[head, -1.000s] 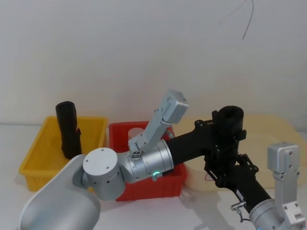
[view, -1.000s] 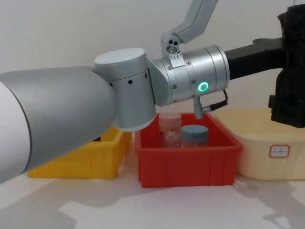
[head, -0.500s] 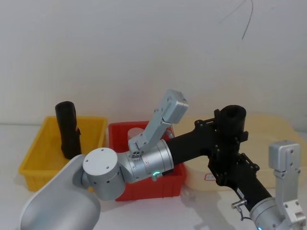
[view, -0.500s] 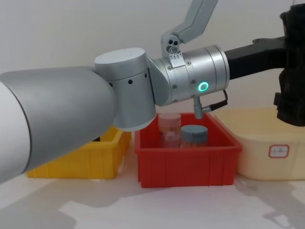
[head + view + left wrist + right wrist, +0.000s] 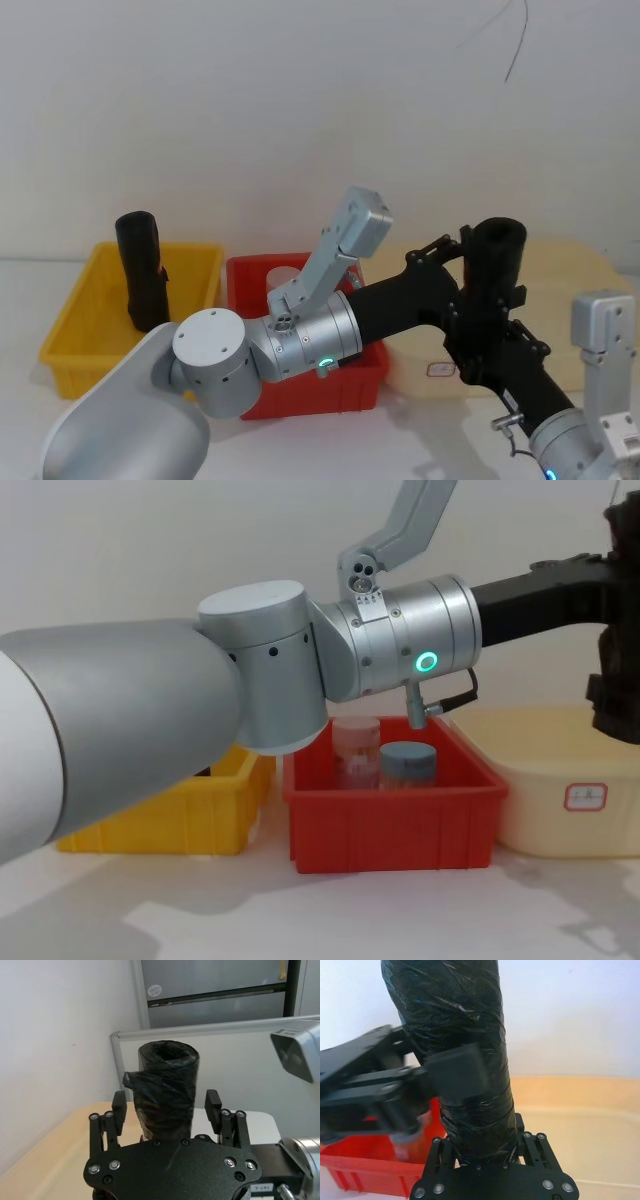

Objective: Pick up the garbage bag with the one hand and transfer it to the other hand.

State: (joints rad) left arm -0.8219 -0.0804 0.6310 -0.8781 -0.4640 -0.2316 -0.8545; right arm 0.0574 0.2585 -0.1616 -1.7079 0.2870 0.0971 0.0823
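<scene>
A plain white wall (image 5: 250, 100) closes the scene behind the work, bare but for a thin dark line (image 5: 517, 50) that curves down from its top edge. Below it lies a white tabletop (image 5: 20, 400), and from the chest view that surface (image 5: 300, 910) carries soft grey shadows (image 5: 180, 920) – the light is even and diffuse, with no hard edges.

The left wrist view looks another way across the room: a white wall (image 5: 50, 1035) on one side, a white partition panel (image 5: 240, 1060) in a grey frame, and above it a grey metal cabinet front (image 5: 210, 985) bearing a small round sticker (image 5: 155, 990).
</scene>
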